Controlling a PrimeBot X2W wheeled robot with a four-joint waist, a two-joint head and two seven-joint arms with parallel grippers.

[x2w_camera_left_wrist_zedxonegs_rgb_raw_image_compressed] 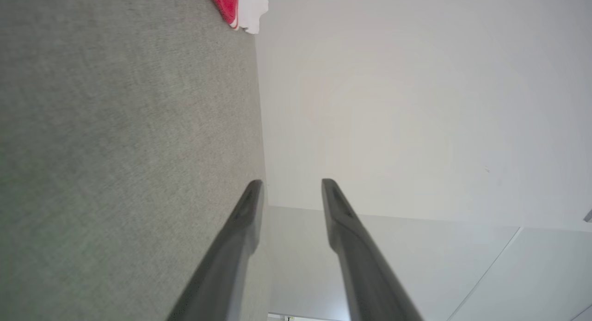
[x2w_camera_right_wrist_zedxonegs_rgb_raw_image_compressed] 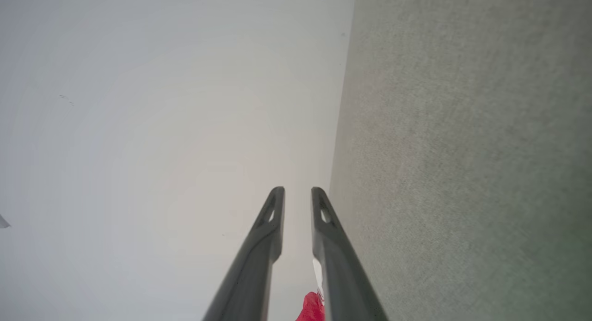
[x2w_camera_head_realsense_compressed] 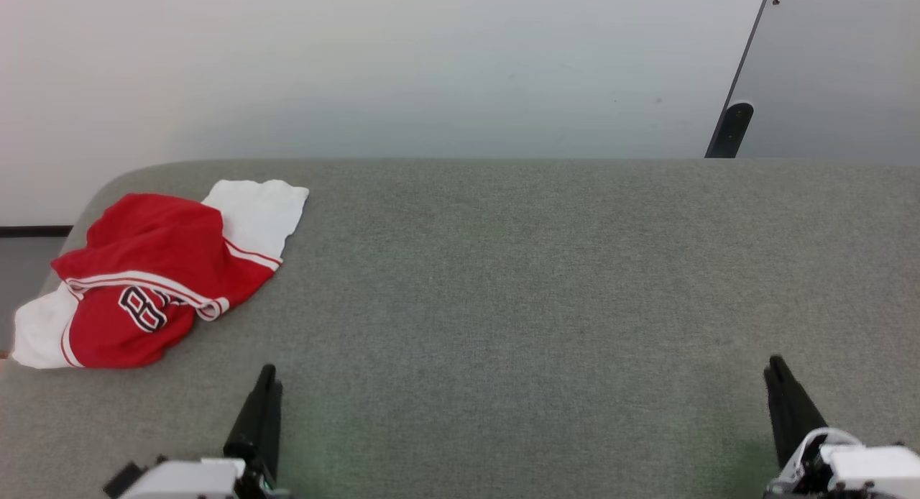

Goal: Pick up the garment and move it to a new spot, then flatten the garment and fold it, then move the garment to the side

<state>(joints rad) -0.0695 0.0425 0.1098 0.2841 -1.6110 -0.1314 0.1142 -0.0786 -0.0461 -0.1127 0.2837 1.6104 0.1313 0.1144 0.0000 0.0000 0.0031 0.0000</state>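
scene: a red jersey lies in a heap at one corner of a grey table [x2w_camera_head_realsense_compressed: 539, 283], with both of the robot's arms low at the near edge.
progress: judged from how things lie, none of the task's steps shows as done; the garment [x2w_camera_head_realsense_compressed: 144, 276] is neither flat nor folded, and neither arm touches it.
left to do: the pick-up and move to a new spot, the flattening, the fold, and the final shift to the side.
garment, place: on the table's far left corner, close to the rounded edge, well apart from the right arm and nearer the left one.
garment, look: crumpled and doubled over itself; one white sleeve [x2w_camera_head_realsense_compressed: 259, 211] spreads toward the far edge, another white part sits at the near left; a red-and-white striped trim [x2w_camera_head_realsense_compressed: 151, 283] crosses the middle, and a black-and-white number print [x2w_camera_head_realsense_compressed: 144, 308] shows partly, creased.
left gripper [x2w_camera_left_wrist_zedxonegs_rgb_raw_image_compressed: 291, 184]: fingers apart, nothing between them, above bare table.
right gripper [x2w_camera_right_wrist_zedxonegs_rgb_raw_image_compressed: 298, 191]: fingers a narrow gap apart, empty, at the table's near right.
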